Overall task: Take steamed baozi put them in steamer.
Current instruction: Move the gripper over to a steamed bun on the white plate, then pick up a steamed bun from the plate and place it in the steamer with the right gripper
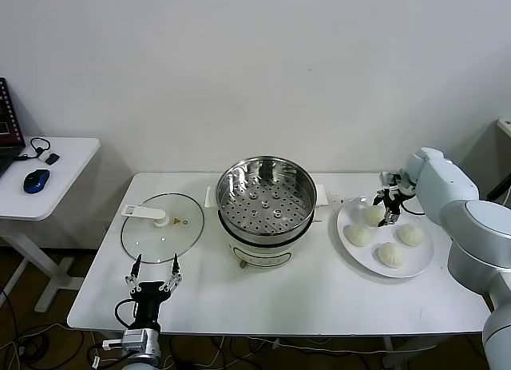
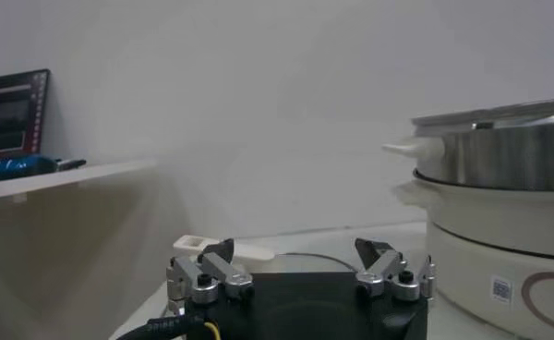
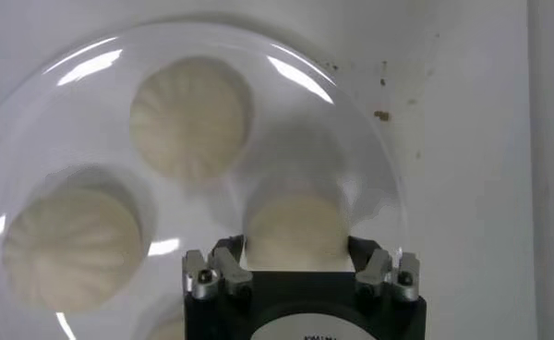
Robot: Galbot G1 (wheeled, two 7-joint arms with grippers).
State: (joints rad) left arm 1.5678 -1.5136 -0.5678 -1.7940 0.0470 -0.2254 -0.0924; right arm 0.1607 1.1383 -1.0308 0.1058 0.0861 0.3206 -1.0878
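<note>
Four steamed baozi (image 1: 374,213) (image 1: 358,235) (image 1: 410,234) (image 1: 391,254) on one white plate (image 1: 350,254), one steamer (image 1: 266,199), one glass lid (image 1: 162,227), two desks (image 1: 319,294) (image 1: 68,170), one blue mouse (image 1: 36,180), two pincers (image 1: 154,264) (image 1: 390,208)

Legible text: none; a small printed label (image 2: 502,290) on the white pot base of the steamer (image 2: 499,217), too small to read; a yellow mark (image 1: 176,222) on the glass lid (image 1: 162,226) beside the steamer, unreadable; partial lettering at the right wrist view's edge, cut off.

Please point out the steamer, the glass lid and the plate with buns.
steamer (image 1: 264,196): head view, perforated floor.
glass lid (image 1: 160,234): head view, glass surface.
plate (image 1: 351,254): head view, bare near rim.
</note>
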